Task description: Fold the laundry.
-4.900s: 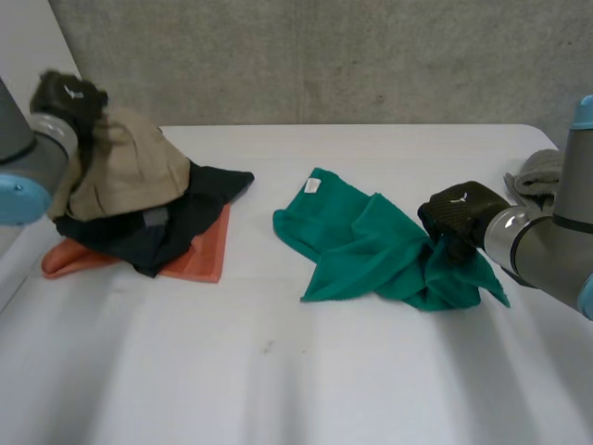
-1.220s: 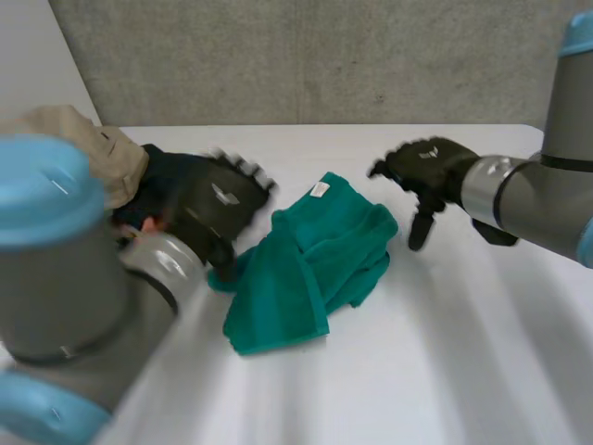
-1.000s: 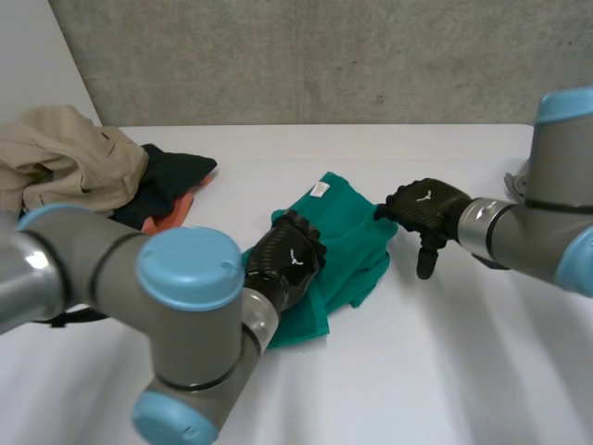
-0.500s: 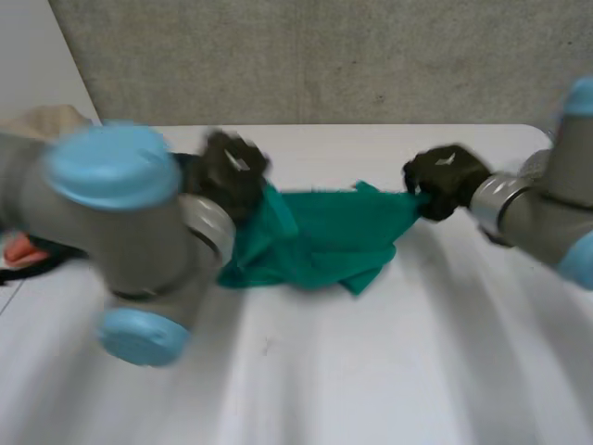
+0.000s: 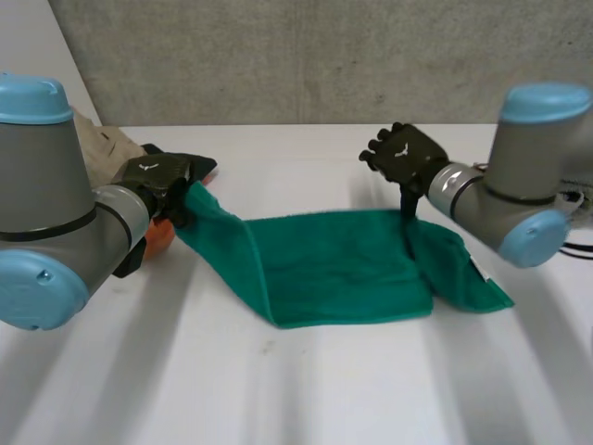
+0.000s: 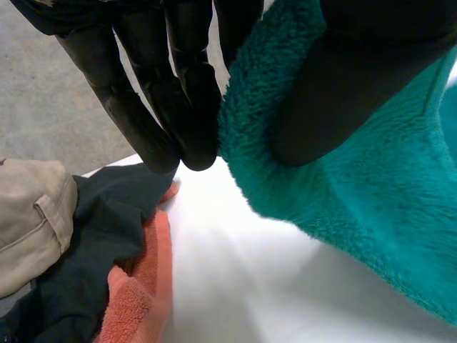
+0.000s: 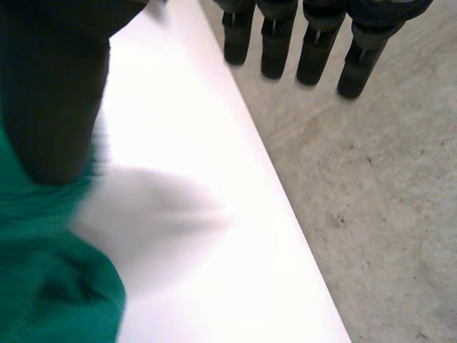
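A green towel [image 5: 343,264] lies spread out across the middle of the white table [image 5: 315,380]. Its left corner is lifted off the table, pinched in my left hand [image 5: 157,178]. In the left wrist view that hand [image 6: 178,93] has its thumb and fingers closed on the fluffy towel edge [image 6: 371,200]. My right hand [image 5: 408,153] hovers over the towel's far right part with its fingers spread and its thumb pointing down. In the right wrist view the straight fingers [image 7: 318,43] are apart from the thumb, and the green cloth [image 7: 50,293] lies below the thumb with nothing gripped.
A pile of laundry sits at the table's left end behind my left hand: a beige garment [image 6: 28,221], a dark garment [image 6: 93,250] and an orange towel [image 6: 139,286]. The table's far edge runs just past my right hand, with concrete [image 7: 371,200] beyond it.
The crumpled towel was pulled taut between both hands and now lies spread. My right hand has let go and opened above it. My left hand has drawn the corner leftward.
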